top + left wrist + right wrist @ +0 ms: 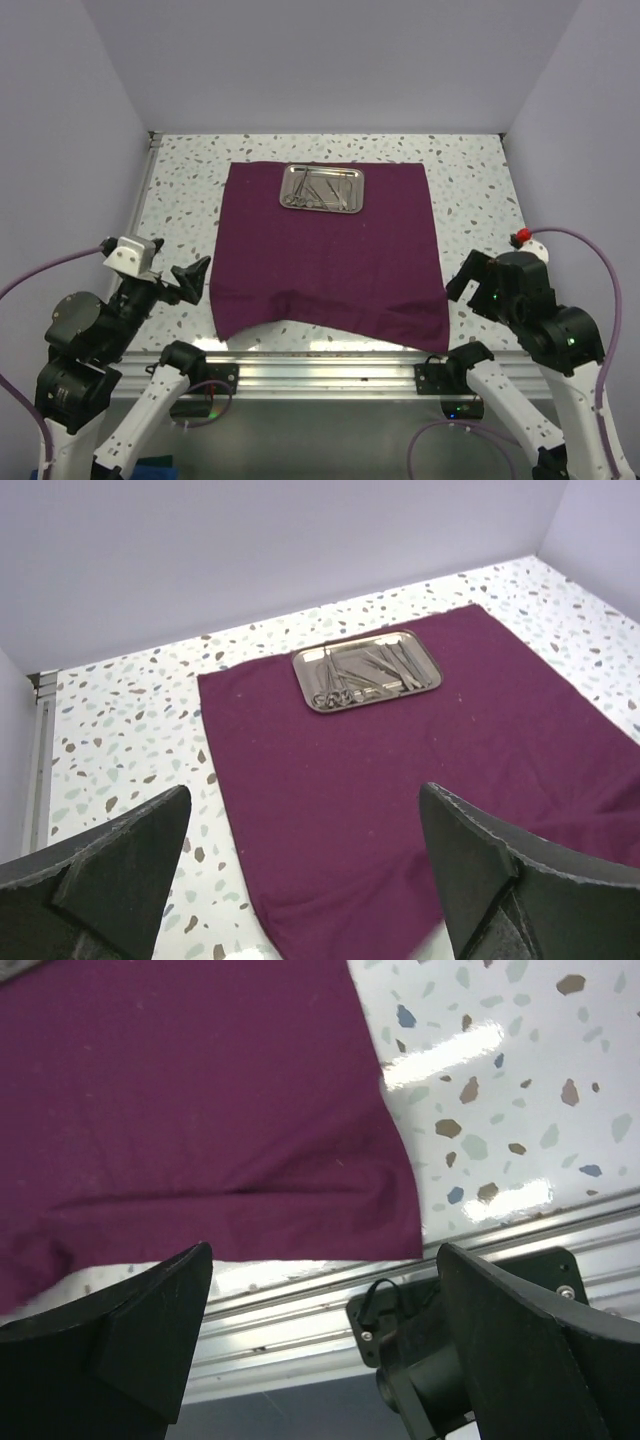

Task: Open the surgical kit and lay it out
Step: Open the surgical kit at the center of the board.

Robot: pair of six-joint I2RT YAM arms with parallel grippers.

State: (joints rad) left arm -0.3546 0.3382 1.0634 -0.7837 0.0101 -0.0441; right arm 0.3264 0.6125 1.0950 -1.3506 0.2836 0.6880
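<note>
Overhead, a dark plum cloth wrap [330,260] is lying spread flat across the middle of the white speckled terrazzo tabletop [180,190]. Its near edge is rippling slightly by the aluminium rail [320,372]. A small rectangular shiny steel tray [361,190] is sitting on the cloth's far edge, and thin silver scissors and forceps [318,190] are lying heaped inside it. The left gripper [190,278] and right gripper [463,285] are hovering beside the cloth's near corners, both with fingers spread and carrying nothing. Plain pale lilac walls [320,60] are closing the table in on three sides.

From the left wrist, the gripper's black fingers are standing wide apart, and the tray is showing well beyond them. The instruments are overlapping, so I cannot separate them. They are probably going to feel hard, light and slick. Each may be best pinched across its shank or ring handles, one at a time. The tray is likely stiff and slippery on cloth, so its raised rim is looking like the best hold.

From the right wrist, the fingers are likewise gaping over the cloth's near right corner. A soft crease is running there. The wrap is probably limp and light, bunching if pushed, so a corner or hem is offering the best hold.
</note>
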